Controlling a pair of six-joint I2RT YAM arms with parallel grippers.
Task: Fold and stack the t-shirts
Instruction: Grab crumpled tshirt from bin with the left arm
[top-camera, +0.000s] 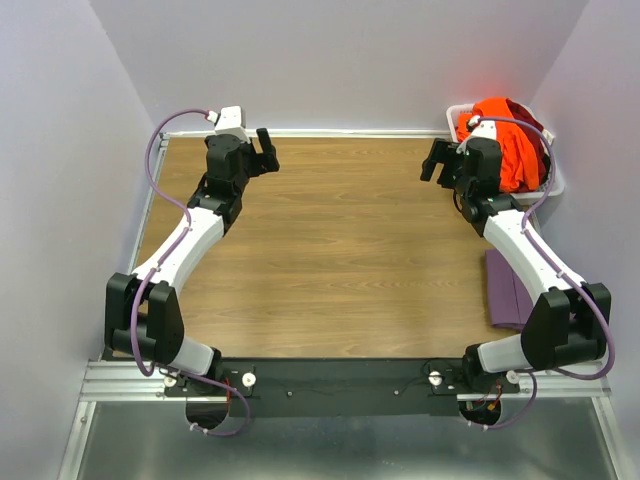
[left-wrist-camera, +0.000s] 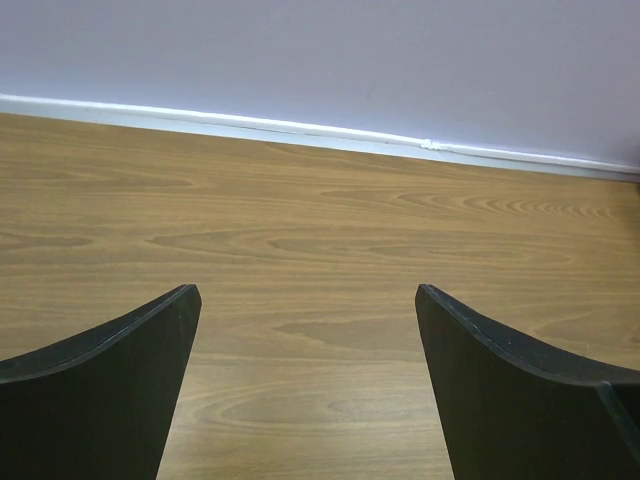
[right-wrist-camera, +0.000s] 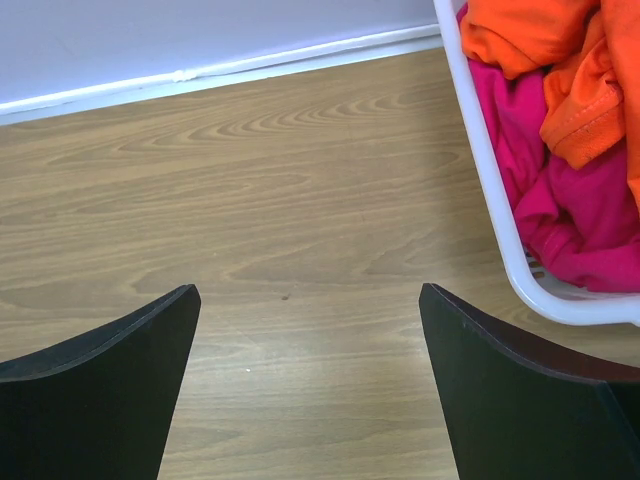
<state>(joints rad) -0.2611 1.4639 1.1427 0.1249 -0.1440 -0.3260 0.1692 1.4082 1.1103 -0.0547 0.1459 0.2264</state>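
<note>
Over the table (top-camera: 340, 250), left end effector (left-wrist-camera: 305, 290) and right end effector (right-wrist-camera: 308, 290) hang spread and empty, the right beside a basket (right-wrist-camera: 478, 150) of t-shirts (top-camera: 514, 150), likely poised to draw one.

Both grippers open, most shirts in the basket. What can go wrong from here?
1. The orange t-shirt and pink t-shirt lie tangled in the basket; a grab may lift both.
2. The purple cable of the right arm loops over that pile and could snag.
3. The mauve t-shirt lies beside that arm; a sweep may drag it.
</note>
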